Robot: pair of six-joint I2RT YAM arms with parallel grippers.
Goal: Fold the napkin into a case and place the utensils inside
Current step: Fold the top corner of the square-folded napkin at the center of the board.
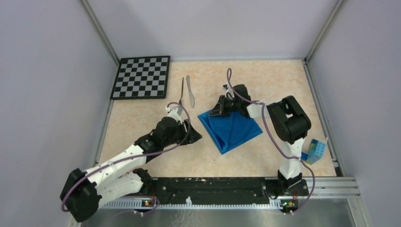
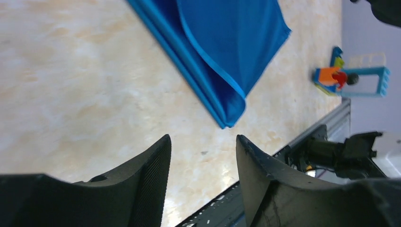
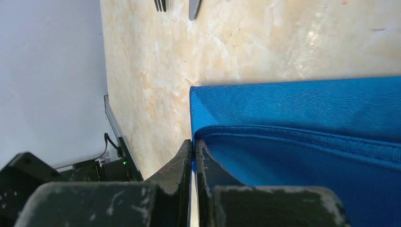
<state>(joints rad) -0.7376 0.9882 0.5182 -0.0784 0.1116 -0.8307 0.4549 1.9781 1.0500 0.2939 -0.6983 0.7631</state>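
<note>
The bright blue napkin lies folded into a layered, roughly square shape on the middle of the table. My right gripper sits at its far left corner; in the right wrist view the right gripper is shut, pinching a sliver of the napkin's upper edge. My left gripper hovers just left of the napkin, open and holding nothing. In the left wrist view the left gripper shows bare table between its fingers, with the napkin's pointed near corner just beyond. The dark fork and pale knife lie side by side behind it.
A black-and-white checkerboard lies at the back left. Coloured toy blocks stand at the right edge near the right arm's base. A black rail runs along the near edge, and walls enclose the other three sides.
</note>
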